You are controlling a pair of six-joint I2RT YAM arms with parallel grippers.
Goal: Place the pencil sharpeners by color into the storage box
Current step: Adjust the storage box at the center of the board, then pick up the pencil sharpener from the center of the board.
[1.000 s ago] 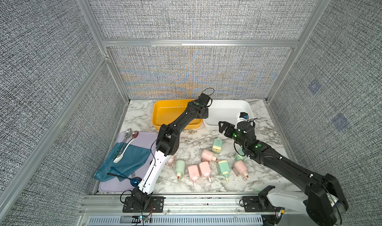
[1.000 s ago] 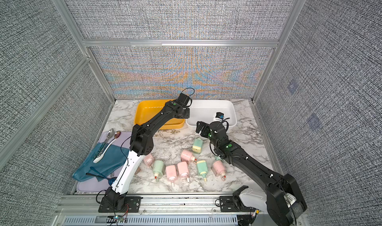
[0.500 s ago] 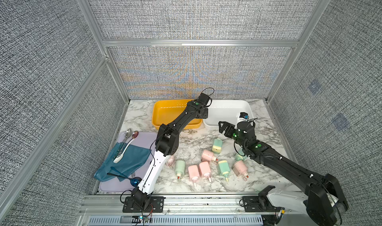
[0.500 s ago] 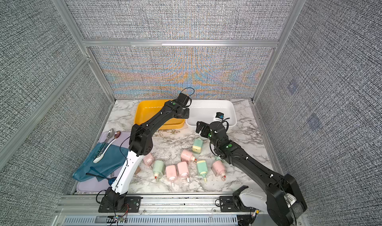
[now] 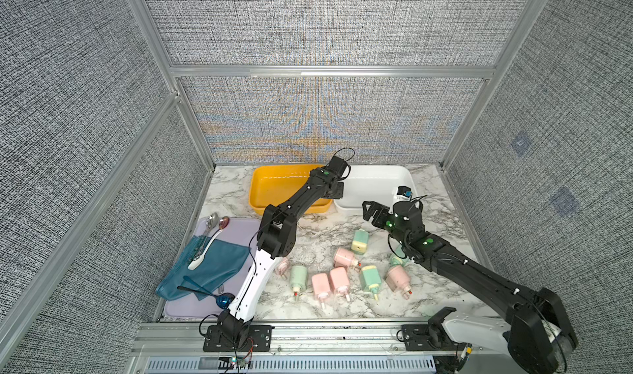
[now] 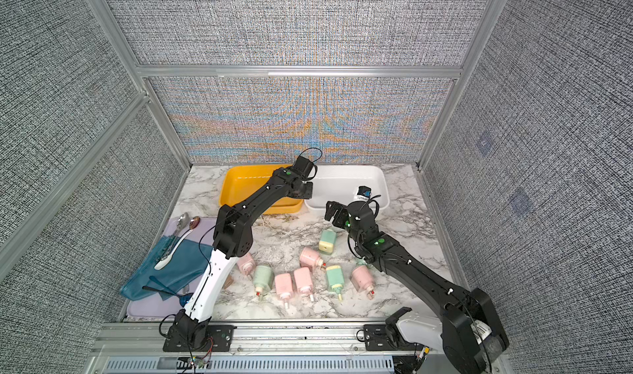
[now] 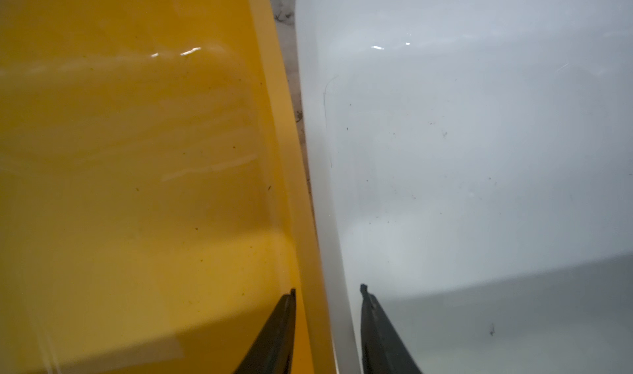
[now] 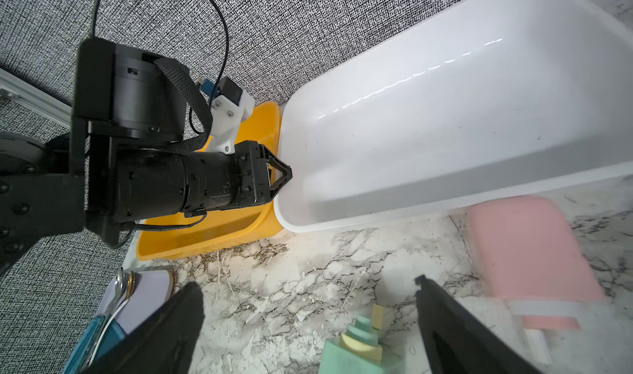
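Left arm (image 5: 301,197): black upper links, white lower link, green light, looped black cable. Left hand (image 7: 327,288): thin black fingers. Right arm (image 5: 462,269): black, two green lights.

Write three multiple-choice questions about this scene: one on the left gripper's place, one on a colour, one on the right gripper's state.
1. Where is the left gripper?
A. Over the adjoining rims of the yellow bin and the white bin.
B. Over the blue cloth.
C. Among the pink sharpeners.

2. What colour is the sharpener seen between the fingers of the right gripper in the right wrist view?
A. Pink.
B. Mint green.
C. Blue.

3. How is the right gripper?
A. Open, holding nothing.
B. Shut on a sharpener.
C. Shut on a spoon.

Answers: 1 A, both rims run between its fingers. 2 B, its body is mint green. 3 A, its fingers stand apart, touching nothing.
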